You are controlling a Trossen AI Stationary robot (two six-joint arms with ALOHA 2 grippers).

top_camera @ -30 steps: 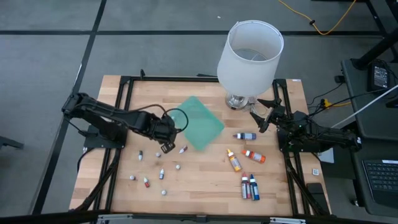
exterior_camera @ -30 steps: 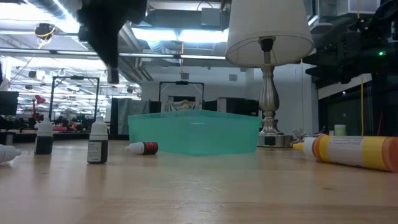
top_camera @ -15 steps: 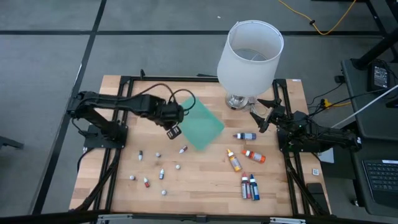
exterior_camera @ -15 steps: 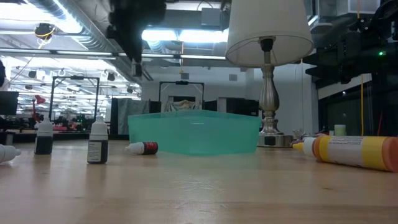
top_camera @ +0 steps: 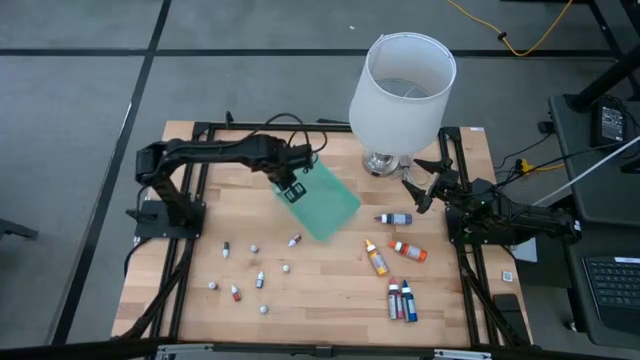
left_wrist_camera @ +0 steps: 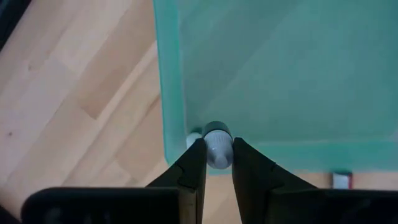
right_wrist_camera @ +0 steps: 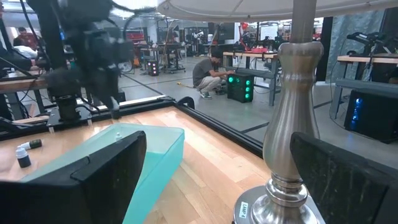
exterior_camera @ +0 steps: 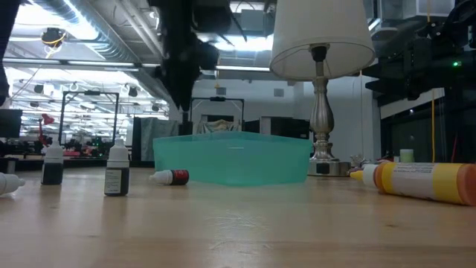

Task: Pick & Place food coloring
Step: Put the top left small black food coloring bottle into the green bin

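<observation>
left gripper (left_wrist_camera: pixel 217 163) pinching a tiny white-capped bottle (left_wrist_camera: pixel 217 138) right over the green tray's (top_camera: pixel 335 205) corner edge | right gripper (top_camera: pixel 415 188) wide open beside lamp base (top_camera: pixel 382 163) | other bottles (top_camera: pixel 401 300) scattered on bare table (top_camera: pixel 330 280)

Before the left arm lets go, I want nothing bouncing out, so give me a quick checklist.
1. Left claw shut on the small bottle: ok.
2. Claw above the green tray: ok, over its corner nearest the left arm.
3. Bottle clear inside the tray rim: cannot tell, it sits right by the rim.
4. Tray floor below bare: no, a small white thing lies in the corner in the wrist view.
5. Right claw out of the way: ok, open beside the lamp base.
</observation>
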